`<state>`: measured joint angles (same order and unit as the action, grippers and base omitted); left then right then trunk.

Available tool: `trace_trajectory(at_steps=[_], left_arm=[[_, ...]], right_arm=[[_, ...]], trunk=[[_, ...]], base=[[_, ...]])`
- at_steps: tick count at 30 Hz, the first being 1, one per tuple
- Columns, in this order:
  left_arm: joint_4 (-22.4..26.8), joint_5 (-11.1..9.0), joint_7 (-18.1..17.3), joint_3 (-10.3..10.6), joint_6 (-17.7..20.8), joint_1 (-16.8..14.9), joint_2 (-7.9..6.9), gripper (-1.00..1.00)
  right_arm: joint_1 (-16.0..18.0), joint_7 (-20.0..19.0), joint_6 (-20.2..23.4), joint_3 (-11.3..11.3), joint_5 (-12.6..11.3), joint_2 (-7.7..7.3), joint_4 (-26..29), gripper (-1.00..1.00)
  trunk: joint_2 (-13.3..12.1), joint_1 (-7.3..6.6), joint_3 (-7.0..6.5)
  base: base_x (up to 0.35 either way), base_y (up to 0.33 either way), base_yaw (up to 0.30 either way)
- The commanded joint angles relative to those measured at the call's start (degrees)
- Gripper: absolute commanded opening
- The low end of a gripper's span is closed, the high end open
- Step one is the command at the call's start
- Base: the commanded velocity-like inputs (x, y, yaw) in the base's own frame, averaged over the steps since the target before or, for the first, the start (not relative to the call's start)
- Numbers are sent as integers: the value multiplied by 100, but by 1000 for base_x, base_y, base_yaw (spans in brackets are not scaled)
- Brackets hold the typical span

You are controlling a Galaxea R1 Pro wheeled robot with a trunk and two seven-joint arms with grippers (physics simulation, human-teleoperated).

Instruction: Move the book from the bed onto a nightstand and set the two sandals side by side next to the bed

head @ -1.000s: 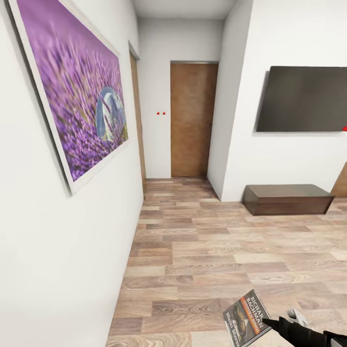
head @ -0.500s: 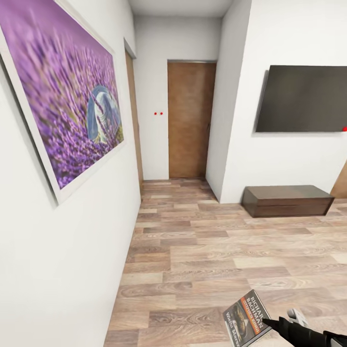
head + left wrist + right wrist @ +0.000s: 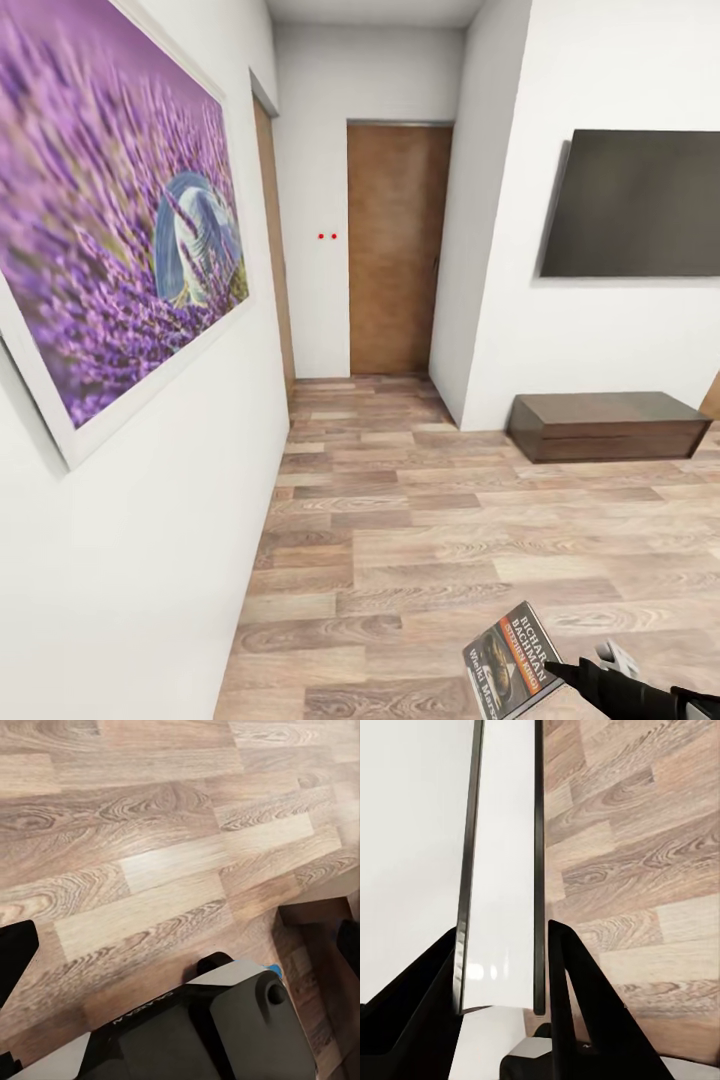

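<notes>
Moving forward: painting (image 3: 120,230) looms larger at 9 o'clock. Your right gripper (image 3: 502,967) clamps the book (image 3: 512,662); left jaws unreadable. Nightstand not found yet.

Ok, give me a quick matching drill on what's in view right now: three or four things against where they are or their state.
Things:
1. book
2. lavender picture
3. dark screen
4. low dresser

Places or states:
A. on the floor against the far right wall
B. pinched in the right gripper
C. hung on the left wall
D. mounted on the right wall

Pairs: 1-B, 2-C, 3-D, 4-A
</notes>
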<state>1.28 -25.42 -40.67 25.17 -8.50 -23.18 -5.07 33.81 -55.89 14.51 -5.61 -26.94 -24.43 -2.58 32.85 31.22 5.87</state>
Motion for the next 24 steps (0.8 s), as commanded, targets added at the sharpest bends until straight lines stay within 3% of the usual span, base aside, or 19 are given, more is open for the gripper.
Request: trace_trajectory(at_steps=[1, 24], left_arm=[[-5, -33, -11, 49, -38, -6, -1, 100], [-5, -33, -9, 49, -38, -8, -2, 100]], right_arm=[[11, -26, 38, -19, -66, 0, -14, -100], [11, -27, 38, -19, -66, 0, -14, -100]], trunk=[[9, 6, 10], [9, 6, 10]], base=[[332, 0, 0], [332, 0, 0]])
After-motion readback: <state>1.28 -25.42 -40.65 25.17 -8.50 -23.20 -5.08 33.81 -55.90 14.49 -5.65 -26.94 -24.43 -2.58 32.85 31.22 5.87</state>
